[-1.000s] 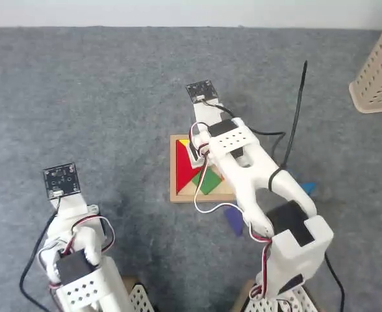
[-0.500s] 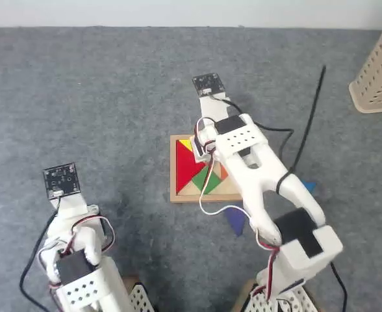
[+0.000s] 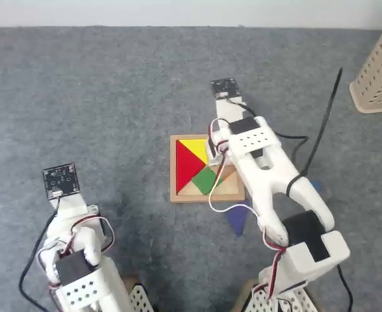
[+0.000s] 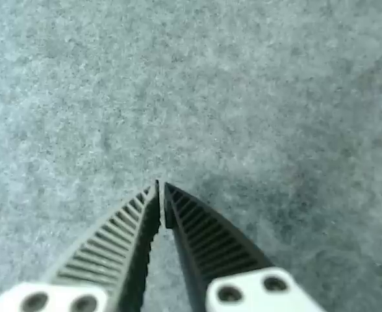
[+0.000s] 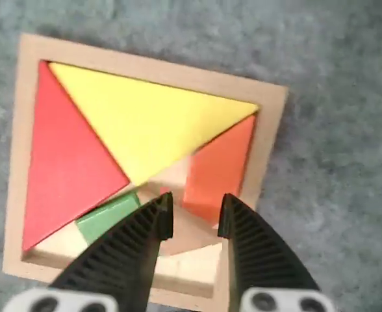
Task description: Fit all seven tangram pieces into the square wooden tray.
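The right gripper point(image 5: 196, 199) — slightly parted, empty — had moved aside, uncovering the yellow triangle point(image 3: 194, 147). Its arm hid the tray's point(image 3: 173, 170) edge.

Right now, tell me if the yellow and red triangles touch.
Touching. Right wrist view: yellow triangle and red triangle lie edge to edge, no gap.

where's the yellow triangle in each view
high view: yellow triangle in the tray, against its far edge.
right wrist view: yellow triangle along the tray edge beyond the right claw.
left wrist view: grey carpet ahead of the left claw.
shared landmark: the red triangle touching it.
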{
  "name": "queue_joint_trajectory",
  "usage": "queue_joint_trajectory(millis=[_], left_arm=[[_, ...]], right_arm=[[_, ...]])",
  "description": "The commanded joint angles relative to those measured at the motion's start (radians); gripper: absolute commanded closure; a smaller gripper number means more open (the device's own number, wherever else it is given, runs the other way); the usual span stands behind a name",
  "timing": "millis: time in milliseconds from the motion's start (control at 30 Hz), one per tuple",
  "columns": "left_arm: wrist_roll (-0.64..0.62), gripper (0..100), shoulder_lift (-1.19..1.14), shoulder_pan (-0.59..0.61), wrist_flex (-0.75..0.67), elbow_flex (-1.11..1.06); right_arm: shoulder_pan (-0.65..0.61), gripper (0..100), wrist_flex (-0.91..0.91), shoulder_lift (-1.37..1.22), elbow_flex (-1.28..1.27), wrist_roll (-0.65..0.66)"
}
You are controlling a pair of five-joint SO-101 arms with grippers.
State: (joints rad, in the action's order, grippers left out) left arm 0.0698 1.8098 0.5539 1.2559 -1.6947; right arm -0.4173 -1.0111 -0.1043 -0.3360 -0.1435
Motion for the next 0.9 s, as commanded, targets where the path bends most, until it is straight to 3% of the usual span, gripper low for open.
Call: queue_joint_trajectory(millis=[0, 200, 367, 867], left_arm=[[-0.009, 99, 0.003, -0.003, 0.003, 0.008], [-0.009, 99, 0.003, -0.003, 0.003, 0.008], [-0.009, 99, 0.003, -0.003, 0.003, 0.008], [-0.009, 99, 0.003, -0.003, 0.003, 0.008]], right_arm=[[0.019, 87.6, -0.021, 0.065, 0.008, -0.006], [0.015, 87.9, -0.053, 0.091, 0.006, 0.017], [0.018, 99.6, -0.035, 0.111, -0.031, 0.117], [0.001, 97.6, -0.047, 0.087, -0.112, 0.135]])
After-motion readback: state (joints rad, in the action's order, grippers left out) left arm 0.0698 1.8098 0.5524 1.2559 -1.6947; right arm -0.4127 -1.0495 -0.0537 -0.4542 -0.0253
